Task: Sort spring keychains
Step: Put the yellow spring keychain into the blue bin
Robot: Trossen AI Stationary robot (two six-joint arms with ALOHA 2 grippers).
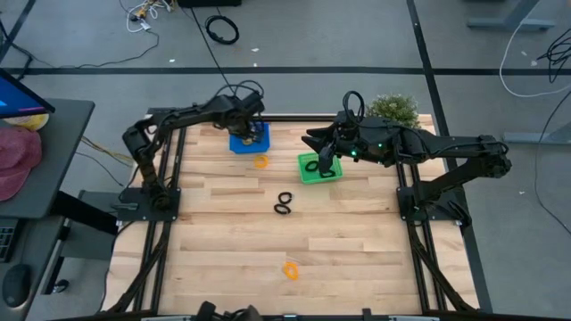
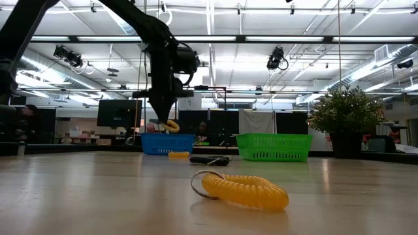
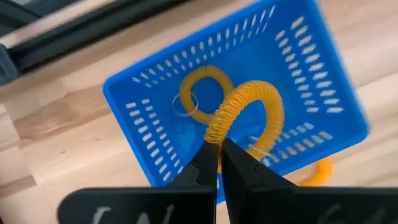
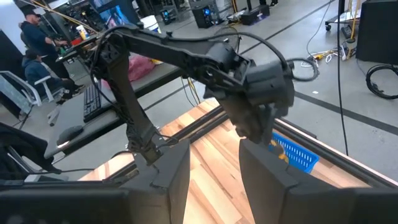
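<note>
Blue basket (image 1: 249, 141) beside green basket (image 1: 314, 169) on wooden table (image 1: 232, 241); potted plant (image 1: 393, 111) at far edge.

The high view is looking straight down on the table (image 1: 223, 232); the low view is gazing level toward twelve o'clock. Both are sharing the blue basket (image 1: 249, 140), which the left wrist view is facing closely.

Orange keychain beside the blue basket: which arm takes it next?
Probably left. The left gripper hangs over the blue basket, shut on an orange keychain; the loose one lies right beside it. The right gripper hovers open over the green basket.
</note>
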